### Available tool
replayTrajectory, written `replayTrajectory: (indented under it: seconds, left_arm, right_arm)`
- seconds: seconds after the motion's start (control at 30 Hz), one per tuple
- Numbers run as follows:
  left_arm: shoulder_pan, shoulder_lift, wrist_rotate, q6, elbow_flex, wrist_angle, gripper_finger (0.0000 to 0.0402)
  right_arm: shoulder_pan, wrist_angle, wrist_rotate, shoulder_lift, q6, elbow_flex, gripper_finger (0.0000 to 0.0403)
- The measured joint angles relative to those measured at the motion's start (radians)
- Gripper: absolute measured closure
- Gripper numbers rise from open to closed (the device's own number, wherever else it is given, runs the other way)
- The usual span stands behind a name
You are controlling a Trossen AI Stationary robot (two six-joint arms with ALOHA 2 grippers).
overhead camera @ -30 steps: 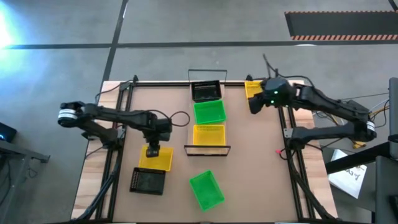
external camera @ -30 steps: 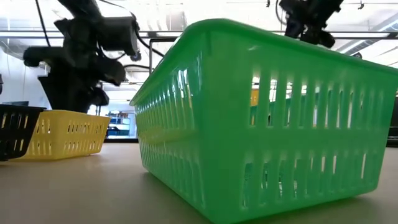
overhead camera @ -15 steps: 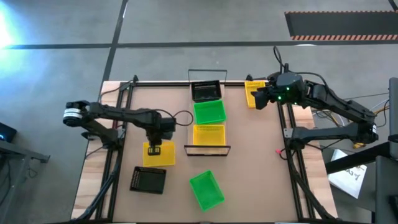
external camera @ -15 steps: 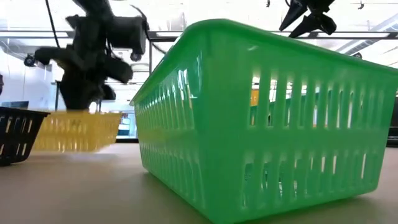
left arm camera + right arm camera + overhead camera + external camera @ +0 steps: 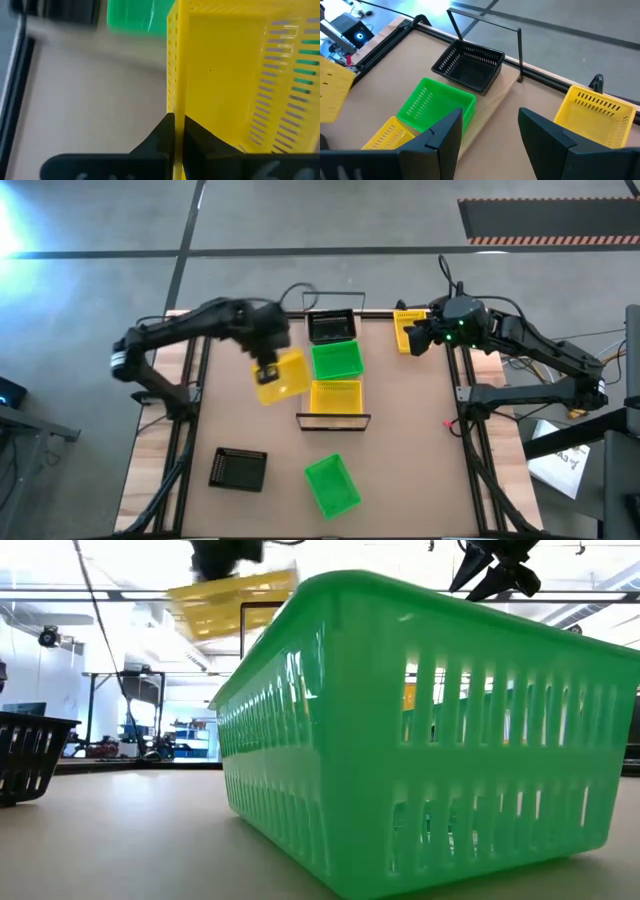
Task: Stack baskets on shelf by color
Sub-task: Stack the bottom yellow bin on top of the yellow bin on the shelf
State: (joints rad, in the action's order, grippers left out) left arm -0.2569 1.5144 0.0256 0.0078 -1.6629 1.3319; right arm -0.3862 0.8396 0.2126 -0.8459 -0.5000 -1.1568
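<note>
A: On the worktop (image 5: 400,460), the shelf (image 5: 345,415) carries 3 baskets in a row: black (image 5: 331,328), green (image 5: 337,361), yellow (image 5: 336,395).

B: Left gripper (image 5: 266,367) pinches a yellow basket's (image 5: 281,376) wall, lifted beside the shelf. Right gripper (image 5: 412,340) hangs spread near the corner's yellow basket (image 5: 405,328).

shelf (image 5: 334,421): three baskets fill it | tabletop (image 5: 410,450) right of it: one yellow basket
</note>
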Motion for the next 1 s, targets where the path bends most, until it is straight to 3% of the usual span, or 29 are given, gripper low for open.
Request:
replayTrajectory:
  seconds: [0.2,0.43,0.67,1.0]
  left_arm:
    - [0.002,0.272,0.094,0.081,-0.315,-0.007,0.0401]
    - [0.004,0.532,0.177,0.152,-0.535,-0.008,0.0401]
    - [0.015,0.625,0.217,0.207,-0.556,-0.011,0.0402]
    - [0.022,0.635,0.140,0.241,-0.537,-0.071,0.0402]
  right_arm:
    - [0.000,0.000,0.000,0.000,0.002,0.000,0.0218]
    - [0.000,0.000,-0.001,0.003,0.002,0.000,0.0218]
    - [0.000,0.000,-0.001,0.008,0.004,0.000,0.0218]
    - [0.000,0.000,0.000,0.007,0.028,0.001,0.0218]
